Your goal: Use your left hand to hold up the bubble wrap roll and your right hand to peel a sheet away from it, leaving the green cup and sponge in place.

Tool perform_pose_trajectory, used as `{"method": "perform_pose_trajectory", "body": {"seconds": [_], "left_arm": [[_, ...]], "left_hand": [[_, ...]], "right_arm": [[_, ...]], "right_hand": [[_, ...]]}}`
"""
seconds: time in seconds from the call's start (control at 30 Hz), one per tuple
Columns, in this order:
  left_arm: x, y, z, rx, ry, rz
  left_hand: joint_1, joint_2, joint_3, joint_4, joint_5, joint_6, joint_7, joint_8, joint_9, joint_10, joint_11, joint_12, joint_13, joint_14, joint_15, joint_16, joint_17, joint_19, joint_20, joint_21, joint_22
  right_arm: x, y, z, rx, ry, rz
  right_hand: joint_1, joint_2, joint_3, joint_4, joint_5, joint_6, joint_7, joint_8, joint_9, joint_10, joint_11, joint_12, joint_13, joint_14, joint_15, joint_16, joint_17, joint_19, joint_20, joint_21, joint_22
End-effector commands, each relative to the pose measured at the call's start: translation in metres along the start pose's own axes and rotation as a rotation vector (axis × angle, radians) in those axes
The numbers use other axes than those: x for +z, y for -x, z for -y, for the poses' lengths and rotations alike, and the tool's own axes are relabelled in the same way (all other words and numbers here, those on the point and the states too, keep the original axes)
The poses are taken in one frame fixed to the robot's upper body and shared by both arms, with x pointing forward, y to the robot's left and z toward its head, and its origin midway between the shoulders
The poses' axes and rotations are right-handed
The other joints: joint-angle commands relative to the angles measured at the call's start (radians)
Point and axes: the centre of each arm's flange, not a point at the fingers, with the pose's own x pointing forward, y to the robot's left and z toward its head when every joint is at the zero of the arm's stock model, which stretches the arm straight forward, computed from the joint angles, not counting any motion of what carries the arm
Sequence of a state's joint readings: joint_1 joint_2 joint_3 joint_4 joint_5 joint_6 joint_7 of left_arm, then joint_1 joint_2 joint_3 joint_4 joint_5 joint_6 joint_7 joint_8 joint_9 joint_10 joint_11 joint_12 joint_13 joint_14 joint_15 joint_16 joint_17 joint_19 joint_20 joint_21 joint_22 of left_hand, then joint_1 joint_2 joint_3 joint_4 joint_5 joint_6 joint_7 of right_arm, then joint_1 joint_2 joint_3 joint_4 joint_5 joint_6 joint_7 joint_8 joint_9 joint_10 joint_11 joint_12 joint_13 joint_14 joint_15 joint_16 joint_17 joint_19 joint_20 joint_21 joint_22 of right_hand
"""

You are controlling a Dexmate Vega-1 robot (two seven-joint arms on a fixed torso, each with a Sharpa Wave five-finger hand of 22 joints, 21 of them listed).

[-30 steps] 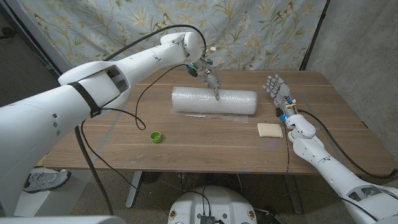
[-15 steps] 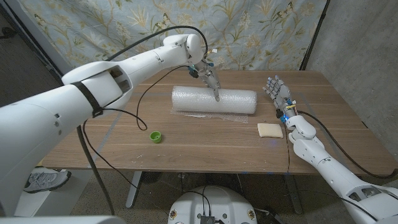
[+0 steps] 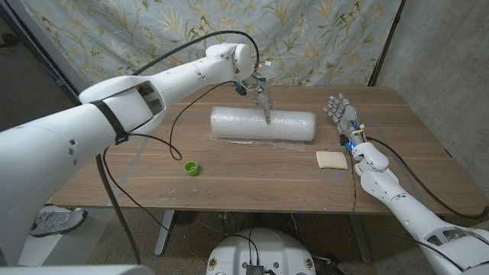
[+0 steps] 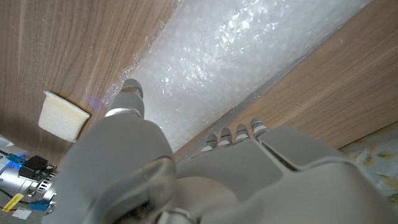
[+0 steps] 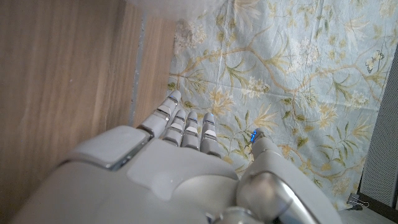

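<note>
The bubble wrap roll [image 3: 263, 124] lies lengthwise on the wooden table [image 3: 252, 179], with a loose edge of sheet along its near side. My left hand [image 3: 260, 93] hangs over the roll's middle, fingers pointing down, one fingertip touching its top. In the left wrist view that hand [image 4: 143, 168] reaches a fingertip [image 4: 130, 90] onto the roll [image 4: 236, 56] and grips nothing. My right hand [image 3: 341, 113] stands beyond the roll's right end, fingers spread level toward the back, empty; it also shows as my right hand [image 5: 174, 162]. The green cup [image 3: 191, 167] sits front left. The sponge [image 3: 331, 159] lies front right.
A floral curtain [image 3: 306, 38] hangs behind the table. A black cable [image 3: 164, 134] from my left arm droops over the table's left part. The sponge [image 4: 62, 116] lies close to my right forearm. Bare wood spans the front between cup and sponge.
My left hand and wrist have shifted slightly to the right above the roll, fingertip still on it. The right hand, roll, cup and sponge have not moved.
</note>
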State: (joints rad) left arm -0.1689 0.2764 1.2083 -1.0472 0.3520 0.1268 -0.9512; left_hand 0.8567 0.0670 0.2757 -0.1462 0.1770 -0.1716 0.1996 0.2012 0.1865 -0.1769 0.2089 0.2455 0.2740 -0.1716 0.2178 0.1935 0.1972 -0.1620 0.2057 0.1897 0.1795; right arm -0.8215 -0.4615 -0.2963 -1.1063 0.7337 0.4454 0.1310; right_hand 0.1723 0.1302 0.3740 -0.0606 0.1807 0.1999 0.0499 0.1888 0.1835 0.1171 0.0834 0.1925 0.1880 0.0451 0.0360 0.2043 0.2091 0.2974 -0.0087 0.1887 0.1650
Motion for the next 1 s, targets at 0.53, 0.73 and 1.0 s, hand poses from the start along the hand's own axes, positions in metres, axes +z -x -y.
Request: {"method": "perform_pose_trajectory", "body": {"seconds": [0.53, 0.73, 1.0], "left_arm": [[0.017, -0.014, 0.032, 0.078, 0.028, -0.033], [0.020, -0.018, 0.041, 0.109, 0.031, -0.051], [0.018, -0.020, 0.055, 0.156, 0.067, -0.079]], "left_hand": [[0.012, 0.007, -0.003, -0.001, 0.005, -0.108, 0.007, 0.003, 0.004, -0.131, 0.006, 0.008, -0.001, -0.067, 0.005, 0.005, 0.002, 0.038, 0.003, 0.009, 0.000], [0.018, 0.004, -0.004, -0.003, 0.003, -0.106, 0.007, 0.002, 0.003, -0.127, 0.006, 0.007, -0.002, -0.048, 0.004, 0.005, 0.002, 0.059, 0.002, 0.011, 0.000], [0.050, -0.009, -0.005, -0.002, 0.003, -0.044, 0.006, 0.002, 0.004, -0.067, 0.006, 0.008, -0.005, 0.028, 0.004, 0.004, 0.001, 0.152, 0.003, 0.013, 0.002]], "right_arm": [[-0.010, 0.012, 0.008, -0.010, -0.026, -0.024], [-0.013, 0.016, 0.011, -0.016, -0.035, -0.035], [-0.016, 0.017, 0.013, -0.014, -0.038, -0.052]], "right_hand": [[-0.004, -0.004, 0.003, -0.006, 0.005, -0.002, -0.004, 0.004, 0.004, -0.001, -0.003, 0.004, 0.006, 0.002, 0.002, 0.004, 0.003, 0.005, 0.014, 0.003, 0.006], [-0.004, -0.003, 0.004, -0.006, 0.005, -0.002, -0.004, 0.003, 0.004, 0.001, -0.005, 0.005, 0.006, 0.003, 0.002, 0.004, 0.003, 0.005, 0.019, 0.004, 0.006], [-0.004, -0.003, 0.004, -0.007, 0.005, -0.002, -0.004, 0.004, 0.004, 0.002, -0.004, 0.006, 0.006, 0.003, 0.001, 0.004, 0.002, 0.005, 0.019, 0.004, 0.006]]}}
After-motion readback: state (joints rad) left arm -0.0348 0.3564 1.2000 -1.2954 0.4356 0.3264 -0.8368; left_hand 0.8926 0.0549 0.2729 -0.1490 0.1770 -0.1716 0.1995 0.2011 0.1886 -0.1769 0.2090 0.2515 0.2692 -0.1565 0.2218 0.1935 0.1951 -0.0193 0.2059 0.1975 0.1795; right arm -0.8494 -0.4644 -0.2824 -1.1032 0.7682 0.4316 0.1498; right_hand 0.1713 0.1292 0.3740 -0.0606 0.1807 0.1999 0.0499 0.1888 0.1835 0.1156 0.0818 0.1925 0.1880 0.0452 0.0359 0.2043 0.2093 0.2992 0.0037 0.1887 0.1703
